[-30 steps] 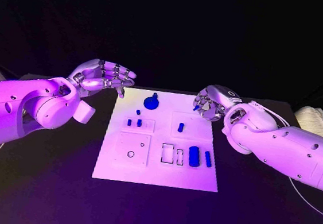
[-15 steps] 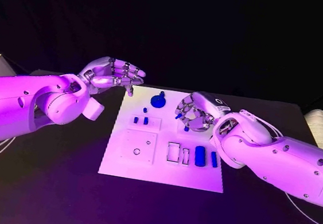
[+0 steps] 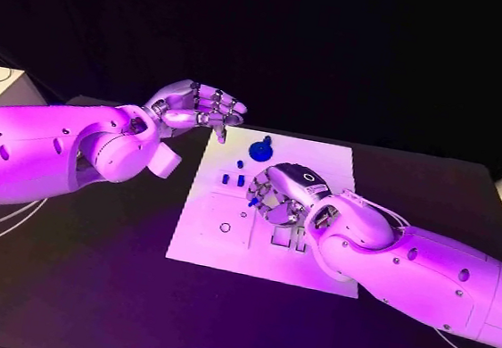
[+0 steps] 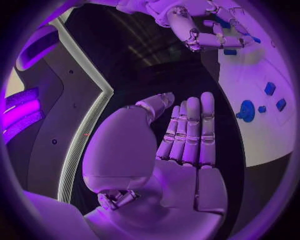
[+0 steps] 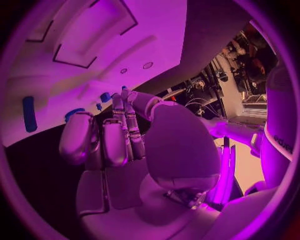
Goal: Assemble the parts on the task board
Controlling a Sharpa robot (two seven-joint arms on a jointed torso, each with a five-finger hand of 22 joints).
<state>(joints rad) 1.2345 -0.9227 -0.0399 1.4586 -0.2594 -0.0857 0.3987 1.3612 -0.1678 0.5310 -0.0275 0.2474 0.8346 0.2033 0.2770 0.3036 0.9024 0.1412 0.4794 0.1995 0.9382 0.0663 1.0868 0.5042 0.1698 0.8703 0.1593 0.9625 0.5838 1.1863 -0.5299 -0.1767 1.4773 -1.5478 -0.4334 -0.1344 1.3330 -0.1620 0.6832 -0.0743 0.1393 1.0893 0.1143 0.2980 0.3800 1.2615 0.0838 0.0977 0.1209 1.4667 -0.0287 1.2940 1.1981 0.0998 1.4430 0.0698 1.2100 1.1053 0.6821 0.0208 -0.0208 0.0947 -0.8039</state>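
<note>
The black surface (image 3: 77, 281) carries the white task board (image 3: 207, 244), my landmark here. My right hand (image 3: 276, 198) hangs over the board's middle with its fingers curled downward; they pinch a small blue peg. My left hand (image 3: 199, 109) floats off the board's far left corner, fingers curled inward around nothing. On the board's far end sits a round blue part (image 3: 261, 150) with a stub rising from it. Just nearer than that, toward my right hand, stand two small blue pegs (image 3: 231, 180). A small round hole (image 3: 225, 227) shows in the board's left half.
</note>
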